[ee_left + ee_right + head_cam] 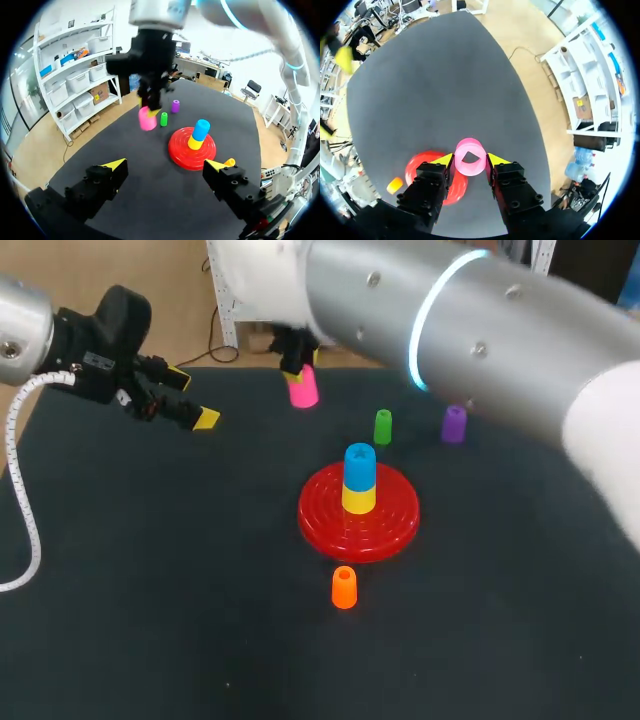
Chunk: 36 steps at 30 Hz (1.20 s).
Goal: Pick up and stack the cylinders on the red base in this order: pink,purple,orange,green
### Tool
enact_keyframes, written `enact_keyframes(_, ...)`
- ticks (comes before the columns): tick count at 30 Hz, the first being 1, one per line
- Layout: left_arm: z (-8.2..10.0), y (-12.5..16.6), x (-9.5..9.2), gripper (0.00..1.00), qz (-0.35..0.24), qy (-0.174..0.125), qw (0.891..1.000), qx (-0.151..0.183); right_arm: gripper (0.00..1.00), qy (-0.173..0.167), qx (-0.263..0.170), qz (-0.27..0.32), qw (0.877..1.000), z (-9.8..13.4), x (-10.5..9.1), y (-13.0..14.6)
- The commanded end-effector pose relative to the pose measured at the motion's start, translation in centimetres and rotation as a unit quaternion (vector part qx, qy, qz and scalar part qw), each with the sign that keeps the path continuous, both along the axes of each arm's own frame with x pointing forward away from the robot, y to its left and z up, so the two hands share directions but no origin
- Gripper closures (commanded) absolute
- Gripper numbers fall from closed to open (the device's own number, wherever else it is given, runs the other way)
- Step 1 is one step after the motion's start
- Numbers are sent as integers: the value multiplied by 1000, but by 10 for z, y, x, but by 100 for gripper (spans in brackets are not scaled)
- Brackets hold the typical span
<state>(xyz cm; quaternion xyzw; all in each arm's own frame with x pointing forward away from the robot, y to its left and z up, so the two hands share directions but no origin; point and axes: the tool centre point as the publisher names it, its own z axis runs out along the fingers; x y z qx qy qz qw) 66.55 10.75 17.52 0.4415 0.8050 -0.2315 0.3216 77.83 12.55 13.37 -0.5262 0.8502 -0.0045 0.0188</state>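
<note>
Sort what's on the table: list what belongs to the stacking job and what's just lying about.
Job: pink cylinder, purple cylinder, orange cylinder, green cylinder, red base.
Not listed: blue cylinder, yellow cylinder, both stacked on the base.

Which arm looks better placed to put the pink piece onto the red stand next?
Right. The right gripper has the pink cylinder between its fingers, both touching it. The left gripper hangs open and empty, off to the side of the red base.
</note>
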Motion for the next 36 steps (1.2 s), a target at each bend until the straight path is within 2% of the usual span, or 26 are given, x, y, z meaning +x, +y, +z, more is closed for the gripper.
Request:
enact_keyframes(1, -1, 1, 0, 0, -1, -1, 1000, -1, 100, 5, 33, -7, 999, 38, -25, -24)
enact_keyframes(8, -1, 1, 0, 0, -1, -1, 1000, -1, 100, -3, 69, -24, 997, 49, -61, -45)
enact_keyframes(12, -1, 1, 0, 0, -1, -1, 1000, -1, 100, -7, 74, -22, 997, 42, -81, -47)
enact_keyframes(15, -1, 1, 0, 0, -1, -1, 1000, -1, 100, -24, 55, -13, 998, 32, -94, -50)
enact_keyframes(21, -1, 1, 0, 0, -1, -1, 1000, -1, 100, -36, 58, -29, 997, 16, -113, -64)
enact_keyframes(25, -1, 1, 0, 0, -1, -1, 1000, -1, 100, -48, 74, -41, 995, 9, -120, -67)
enact_keyframes(31, -1, 1, 0, 0, -1, -1, 1000, -1, 100, -59, 108, -59, 991, 9, -119, -64)
enact_keyframes(36, -1, 1, 0, 0, -1, -1, 1000, -1, 100, -61, 113, -61, 990, 8, -118, -63)
